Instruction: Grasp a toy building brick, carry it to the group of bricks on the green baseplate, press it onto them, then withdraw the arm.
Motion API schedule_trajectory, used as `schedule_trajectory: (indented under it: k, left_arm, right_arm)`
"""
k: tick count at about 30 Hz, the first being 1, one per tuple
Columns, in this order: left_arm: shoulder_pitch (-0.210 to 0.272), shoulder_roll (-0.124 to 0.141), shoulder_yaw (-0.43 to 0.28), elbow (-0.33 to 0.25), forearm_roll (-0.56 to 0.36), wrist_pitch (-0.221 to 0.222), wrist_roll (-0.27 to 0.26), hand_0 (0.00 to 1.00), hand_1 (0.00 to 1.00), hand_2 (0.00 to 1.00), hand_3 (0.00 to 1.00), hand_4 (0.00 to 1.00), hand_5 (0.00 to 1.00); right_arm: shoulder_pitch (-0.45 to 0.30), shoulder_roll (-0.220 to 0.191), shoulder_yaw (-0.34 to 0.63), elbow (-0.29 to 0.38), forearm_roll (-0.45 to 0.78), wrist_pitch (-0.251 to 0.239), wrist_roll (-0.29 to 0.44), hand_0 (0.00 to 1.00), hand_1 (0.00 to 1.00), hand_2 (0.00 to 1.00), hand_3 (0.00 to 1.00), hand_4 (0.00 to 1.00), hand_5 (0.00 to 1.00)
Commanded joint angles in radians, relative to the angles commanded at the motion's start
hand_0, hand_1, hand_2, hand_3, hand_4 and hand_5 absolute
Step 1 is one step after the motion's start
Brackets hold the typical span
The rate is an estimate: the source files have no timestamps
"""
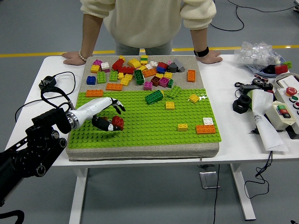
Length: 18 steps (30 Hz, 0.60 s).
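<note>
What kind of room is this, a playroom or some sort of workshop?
Most likely a robot test lab, not a playroom: a control box with a red stop button sits beside the green baseplate, cables cross the white table, and yellow tape lines the floor.

The white worktop (224, 140) carries a grey pad (140, 150) at its middle, topped by a green baseplate (145, 126). On the left lies a black plug (45, 84) with a looping cable (65, 79). On the right lie a clear plastic bag (256, 52), a black ring-shaped part (240, 105), a white paper sheet (267, 122) and a control box (287, 107) with coloured buttons. A person's two hands (74, 57) rest flat on the far edge.
</note>
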Motion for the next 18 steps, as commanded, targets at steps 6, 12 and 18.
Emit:
schedule_trajectory:
  k: [6,12,18]
  left_arm:
    - [-0.001,0.002,0.014,0.001,0.023,0.021,-0.015,0.922,0.748,0.592,0.622,0.843,0.097]
    - [-0.006,0.002,0.026,0.01,0.027,0.04,-0.024,0.923,0.747,0.588,0.622,0.838,0.093]
    - [-0.011,0.0,0.036,0.022,0.028,0.051,-0.032,0.923,0.747,0.584,0.628,0.827,0.083]
  right_arm:
    - [0.001,0.0,0.0,0.0,0.002,-0.001,0.0,0.779,0.701,0.735,0.678,0.943,0.683]
    - [0.002,-0.001,0.0,0.0,0.003,0.0,0.0,0.779,0.7,0.735,0.678,0.944,0.683]
    - [0.004,-0.002,0.0,0.0,0.005,0.0,0.0,0.779,0.701,0.735,0.678,0.944,0.683]
